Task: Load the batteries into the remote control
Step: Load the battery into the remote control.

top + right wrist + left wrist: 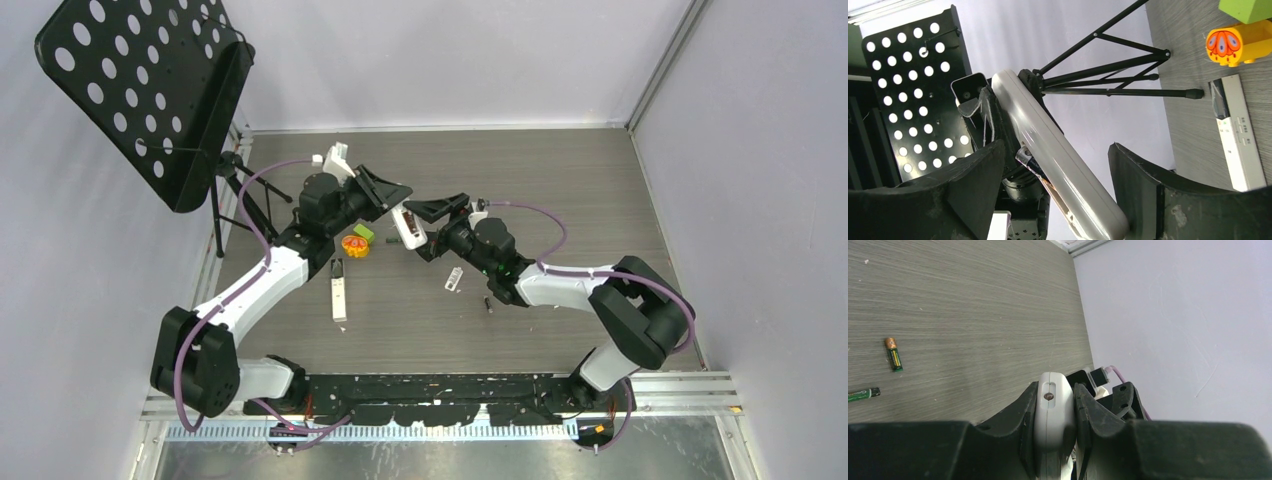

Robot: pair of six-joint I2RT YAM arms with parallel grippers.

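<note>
Hanging clear of the table in mid-frame, a white, rounded plastic remote control [405, 228] is being held aloft between the two arms. The left gripper [1055, 388] is clenching it, black fingers pressing flat against both broad faces of the casing. The right gripper [1054, 150] is standing wide apart around the remote's far end, and the wrist view is not showing whether either finger is touching the casing. A dark cylinder with a metallic tip [1024, 158] is sitting against the remote's underside, apparently in its open back.

Two thin green-and-black batteries are lying loose on the dark grey wood-grain table [973, 300]: one with a copper-coloured end [893, 354] and another [863, 394] near it, at the picture's left edge. From overhead, a single small dark battery [488, 303] is resting beside the right arm's forearm, with a small white oblong piece [454, 278] lying near it.

A second long white remote [339, 292] is lying flat on the table beside the left arm, its dark end pointing toward the far wall. Just beyond that end, an orange-and-yellow toy barrel [1235, 45] is sitting against a green block [1248, 7]. A black perforated music stand [140, 80] is leaning over the table's far left corner, its tripod legs spreading at the wall.
</note>
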